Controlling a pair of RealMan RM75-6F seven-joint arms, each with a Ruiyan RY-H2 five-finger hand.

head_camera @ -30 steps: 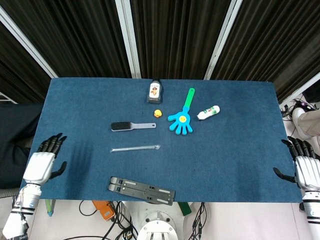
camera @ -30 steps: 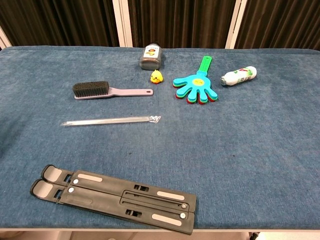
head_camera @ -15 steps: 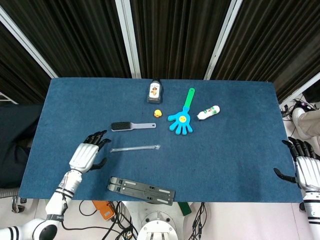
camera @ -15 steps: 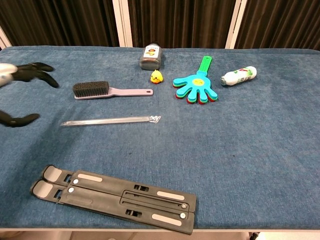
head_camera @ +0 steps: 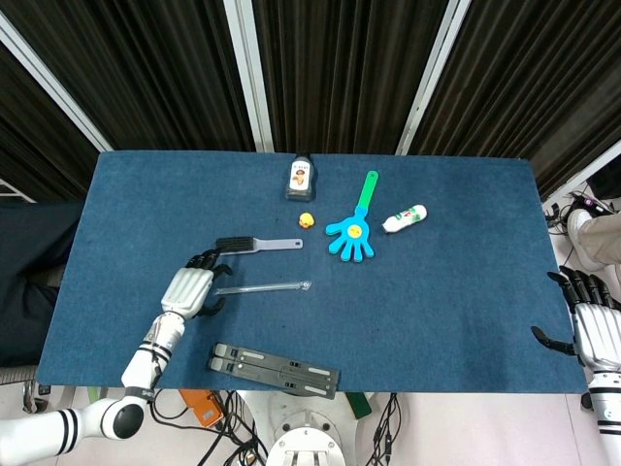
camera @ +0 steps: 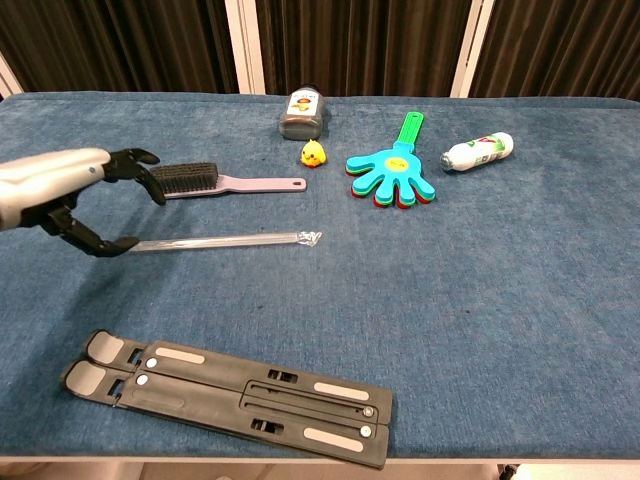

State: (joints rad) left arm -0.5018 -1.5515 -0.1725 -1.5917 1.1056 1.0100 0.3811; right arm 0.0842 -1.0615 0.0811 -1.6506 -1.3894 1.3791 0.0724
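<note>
The left hand point(head_camera: 190, 288) has swept in from the table's left edge and now hovers, fingers spread and empty, over the left end of the clear plastic tube point(camera: 220, 241), just beside the brush point(camera: 215, 181). The right hand point(head_camera: 594, 328) has stayed at the right edge of the blue table point(head_camera: 456, 291), fingers apart, holding nothing. One folded black stand point(camera: 230, 397) lies near the front edge. Farther back sit one blue-and-green hand clapper point(camera: 393, 172), one dark jar point(camera: 302, 111), one white bottle point(camera: 478, 151) on its side and one small yellow duck point(camera: 313, 153).
</note>
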